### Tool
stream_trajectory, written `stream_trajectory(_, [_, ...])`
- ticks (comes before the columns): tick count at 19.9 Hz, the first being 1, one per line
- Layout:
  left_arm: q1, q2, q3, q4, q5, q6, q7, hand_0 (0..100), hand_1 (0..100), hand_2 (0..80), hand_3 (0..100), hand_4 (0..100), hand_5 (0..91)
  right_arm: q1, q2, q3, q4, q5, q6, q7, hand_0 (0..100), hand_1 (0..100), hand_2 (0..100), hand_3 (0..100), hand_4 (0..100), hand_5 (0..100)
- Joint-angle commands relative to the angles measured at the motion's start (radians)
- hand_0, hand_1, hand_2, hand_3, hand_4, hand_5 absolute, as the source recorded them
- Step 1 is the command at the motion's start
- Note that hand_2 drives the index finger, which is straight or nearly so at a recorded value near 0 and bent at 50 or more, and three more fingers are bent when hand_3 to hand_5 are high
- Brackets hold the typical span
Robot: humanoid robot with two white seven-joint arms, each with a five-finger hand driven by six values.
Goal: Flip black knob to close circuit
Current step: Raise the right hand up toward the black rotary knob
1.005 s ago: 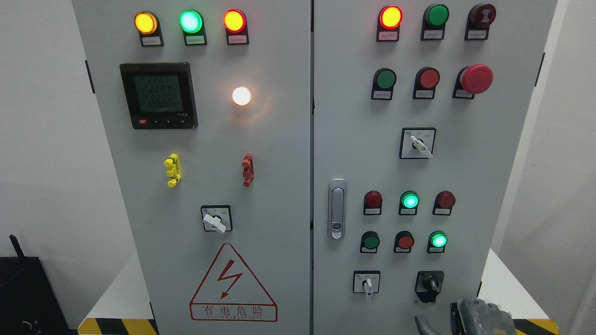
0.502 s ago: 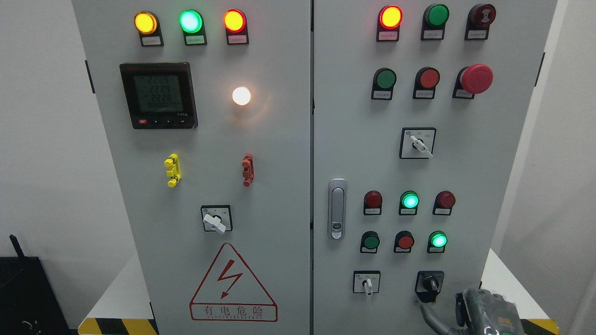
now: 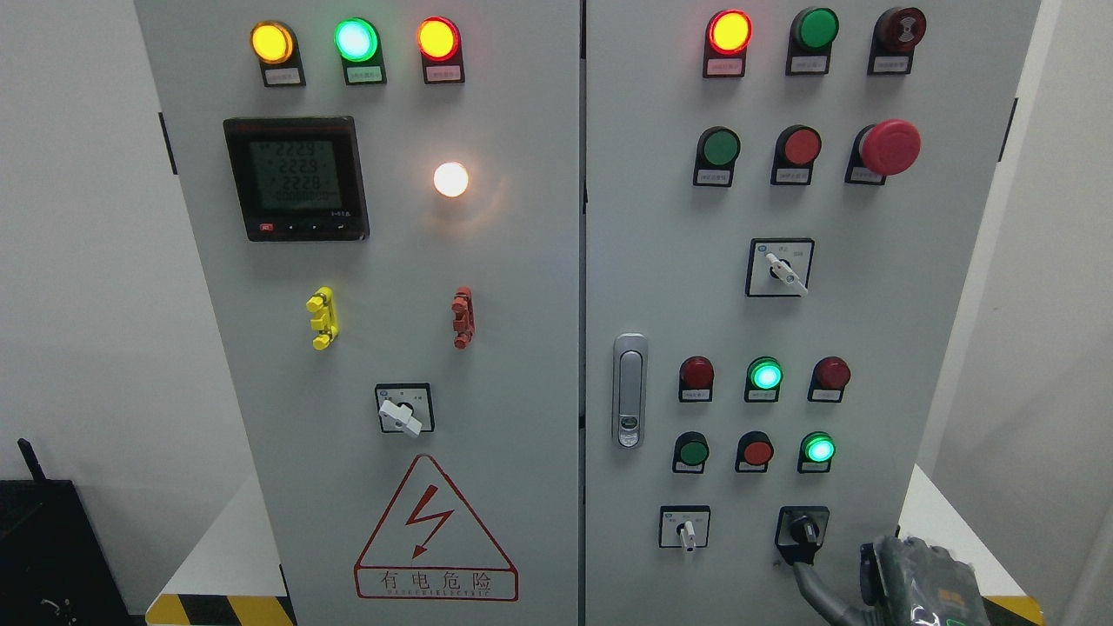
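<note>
Right hand (image 3: 913, 582) reaching up from the lower right, one finger (image 3: 813, 582) extending, tip just under the black knob (image 3: 802, 530), holding nothing.

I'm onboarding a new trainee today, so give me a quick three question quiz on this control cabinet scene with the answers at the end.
1. True or false: the right hand already grips the black knob.
2. Multiple choice: the white lamp on the left door is A) lit, B) dark, C) covered by a hand.
3. Fill in: directly left of the black knob sits a ______ handled selector switch.

Key: 1. False; one of its fingers reaches up just below the knob, no grip visible. 2. A. 3. White.
</note>
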Motion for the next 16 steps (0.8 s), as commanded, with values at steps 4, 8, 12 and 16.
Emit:
stream_trajectory(4, [0.001, 0.000, 0.000, -0.001, 0.001, -0.001, 0.000, 12, 56, 0.0, 0, 0, 0.0, -0.002, 0.002, 0.035, 0.010, 0.004, 0.026, -0.002, 0, 12, 93, 100, 89, 90])
stream_trajectory(8, [0.001, 0.000, 0.000, 0.001, -0.002, -0.001, 0.000, 12, 56, 0.0, 0, 0, 0.0, -0.021, 0.004, 0.040, 0.027, 0.004, 0.034, -0.002, 0, 12, 93, 100, 89, 90])
stream_trajectory(12, [-0.001, 0.000, 0.000, 0.001, -0.002, -0.001, 0.000, 12, 56, 0.0, 0, 0, 0.0, -0.038, 0.004, 0.037, 0.038, 0.002, 0.034, -0.001, 0, 13, 93, 100, 89, 90])
stream_trajectory(16, [0.001, 0.000, 0.000, 0.001, 0.001, -0.001, 0.000, 12, 56, 0.0, 0, 0, 0.0, -0.034, 0.004, 0.037, 0.039, 0.002, 0.034, -0.001, 0, 13, 93, 100, 89, 90])
